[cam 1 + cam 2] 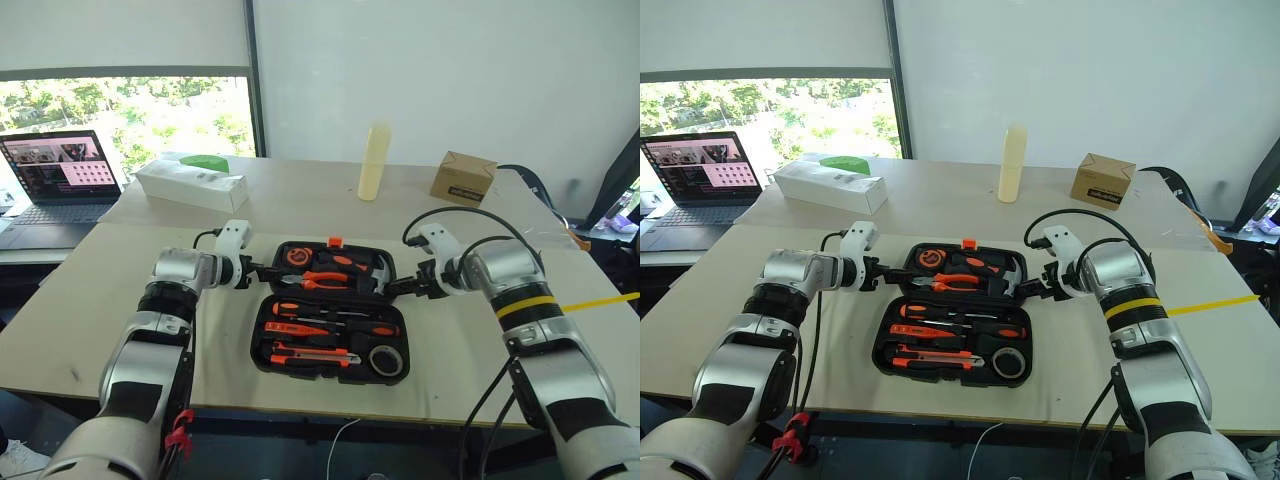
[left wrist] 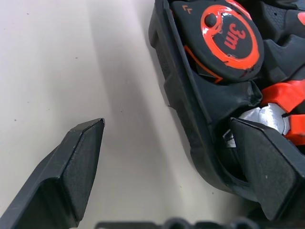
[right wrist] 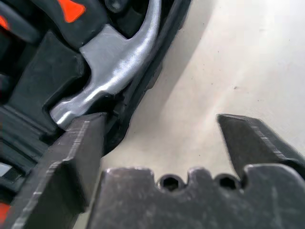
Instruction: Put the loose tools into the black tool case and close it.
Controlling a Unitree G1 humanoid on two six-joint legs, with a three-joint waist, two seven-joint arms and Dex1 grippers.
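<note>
The black tool case (image 1: 258, 340) lies open on the table. Its near half holds screwdrivers (image 1: 325, 328), a utility knife (image 1: 315, 353) and a small black tape roll (image 1: 386, 360) in their slots. The far half holds a tape measure (image 2: 228, 36), pliers (image 1: 325, 280) and a hammer (image 3: 119, 62). My left gripper (image 2: 164, 129) is open and straddles the far half's left rim, one finger over the table, the other inside by the pliers. My right gripper (image 3: 159, 119) is open at the far half's right rim, one finger by the hammer head, the other over the table.
A laptop (image 1: 60, 175) sits at the far left, with a long white box (image 1: 190, 185) beside it. A pale cylinder (image 1: 374, 160) and a brown cardboard box (image 1: 463, 178) stand at the back. Yellow tape (image 1: 600, 300) runs along the table's right side.
</note>
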